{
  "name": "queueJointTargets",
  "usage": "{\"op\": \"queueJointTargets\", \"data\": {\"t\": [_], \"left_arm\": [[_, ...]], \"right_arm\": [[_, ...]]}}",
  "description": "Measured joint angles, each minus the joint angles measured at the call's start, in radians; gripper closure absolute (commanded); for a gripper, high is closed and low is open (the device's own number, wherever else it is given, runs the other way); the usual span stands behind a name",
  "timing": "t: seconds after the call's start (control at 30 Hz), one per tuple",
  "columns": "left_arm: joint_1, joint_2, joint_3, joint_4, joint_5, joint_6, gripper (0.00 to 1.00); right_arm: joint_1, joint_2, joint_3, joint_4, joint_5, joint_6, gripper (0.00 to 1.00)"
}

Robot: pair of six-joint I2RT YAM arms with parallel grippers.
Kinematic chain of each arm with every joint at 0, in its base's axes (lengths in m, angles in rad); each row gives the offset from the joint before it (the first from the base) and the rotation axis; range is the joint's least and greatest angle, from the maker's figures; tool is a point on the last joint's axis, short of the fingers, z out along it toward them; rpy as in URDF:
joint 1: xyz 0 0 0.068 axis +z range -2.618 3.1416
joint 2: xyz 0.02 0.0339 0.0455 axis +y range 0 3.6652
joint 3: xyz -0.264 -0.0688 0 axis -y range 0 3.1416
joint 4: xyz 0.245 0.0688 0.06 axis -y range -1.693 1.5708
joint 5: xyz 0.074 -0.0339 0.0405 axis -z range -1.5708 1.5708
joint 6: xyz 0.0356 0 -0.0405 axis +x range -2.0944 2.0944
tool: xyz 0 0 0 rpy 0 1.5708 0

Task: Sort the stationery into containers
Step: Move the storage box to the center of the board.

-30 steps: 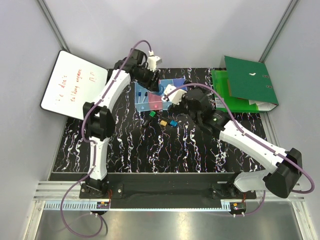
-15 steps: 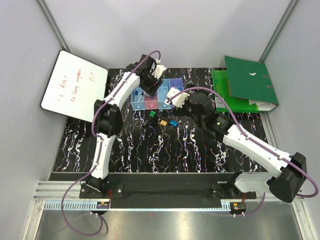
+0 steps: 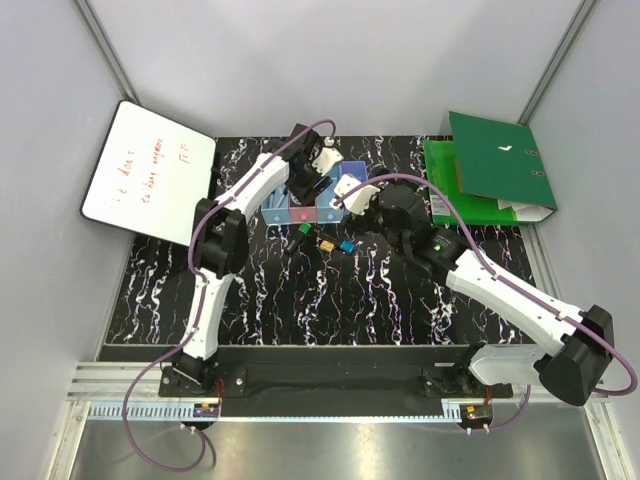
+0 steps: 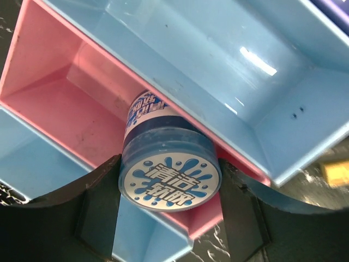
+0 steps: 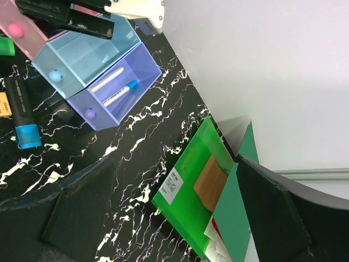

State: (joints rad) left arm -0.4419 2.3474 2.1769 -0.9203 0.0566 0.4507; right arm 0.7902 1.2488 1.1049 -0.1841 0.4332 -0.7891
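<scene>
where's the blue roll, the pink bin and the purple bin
blue roll (image 4: 169, 180), left wrist view, printed end face
pink bin (image 4: 60, 112), left wrist view, bare floor
purple bin (image 5: 89, 113), right wrist view, knobbed end wall

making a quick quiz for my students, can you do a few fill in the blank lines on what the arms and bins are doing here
The left gripper holds the round blue roll over the bin coloured ___.
The purple bin contains ___ white markers.
The right gripper holds nothing and is ___.
Missing words: pink; two; open.
</scene>
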Motion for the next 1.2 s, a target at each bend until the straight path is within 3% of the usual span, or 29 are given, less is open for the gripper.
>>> {"op": "queueJointTargets", "data": {"t": [1.2], "left_arm": [[-0.101,-0.310,-0.439,-0.086,0.129,0.012,1.00]], "right_arm": [[0.000,-0.014,0.000,0.003,0.000,0.000,0.00]]}}
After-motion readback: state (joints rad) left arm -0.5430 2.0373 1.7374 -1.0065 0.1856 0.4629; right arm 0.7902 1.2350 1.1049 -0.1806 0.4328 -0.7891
